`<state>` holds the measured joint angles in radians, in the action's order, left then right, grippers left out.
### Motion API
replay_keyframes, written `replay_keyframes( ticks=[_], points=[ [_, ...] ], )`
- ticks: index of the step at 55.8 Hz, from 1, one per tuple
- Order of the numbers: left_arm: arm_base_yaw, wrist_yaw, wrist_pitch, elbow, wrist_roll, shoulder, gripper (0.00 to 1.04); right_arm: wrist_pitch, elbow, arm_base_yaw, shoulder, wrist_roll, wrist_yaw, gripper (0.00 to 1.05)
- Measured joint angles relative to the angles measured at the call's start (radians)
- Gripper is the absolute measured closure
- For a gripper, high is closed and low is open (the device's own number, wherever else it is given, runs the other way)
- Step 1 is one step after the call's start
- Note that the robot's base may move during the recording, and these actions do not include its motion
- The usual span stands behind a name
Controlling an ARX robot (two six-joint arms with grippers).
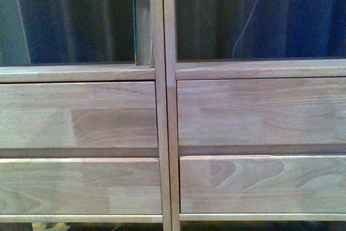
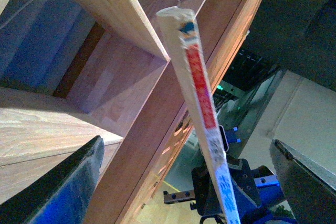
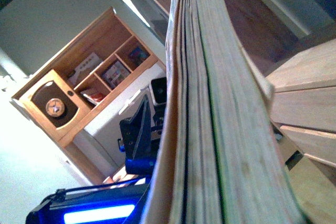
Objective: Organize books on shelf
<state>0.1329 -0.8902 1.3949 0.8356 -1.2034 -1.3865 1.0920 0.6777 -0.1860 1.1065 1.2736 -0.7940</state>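
The shelf is light wood with four plain front panels and two open compartments above them; part of a gripper shows at the top left of the front view. In the left wrist view, the book is thin, with a white spine, dark characters and a red band. It stands tilted, its top end close to a shelf divider. My right gripper is shut on its lower end. My left gripper is open and empty, its fingers apart either side of the book. In the right wrist view, the book's page edge fills the middle.
A dark blue curtain hangs behind the open compartments. A darker brown cabinet with small items stands across the room. The shelf's panels lie close beside the book. A black-and-blue arm part shows beyond the book.
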Motion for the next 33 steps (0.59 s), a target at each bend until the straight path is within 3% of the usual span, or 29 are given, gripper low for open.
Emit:
replay_keyframes(
  ticks=[6,10,33],
  points=[
    [0.0,0.0,0.0,0.0,0.0,0.0,0.07,0.002,-0.013,-0.008,-0.002,0.0,-0.012,0.97],
    [0.0,0.0,0.0,0.0,0.0,0.0,0.14,0.014,-0.02,-0.009,-0.002,0.01,-0.013,0.97],
    [0.001,-0.001,0.0,0.0,0.0,0.0,0.82,0.043,-0.057,0.0,-0.004,0.024,-0.063,0.97]
  ],
)
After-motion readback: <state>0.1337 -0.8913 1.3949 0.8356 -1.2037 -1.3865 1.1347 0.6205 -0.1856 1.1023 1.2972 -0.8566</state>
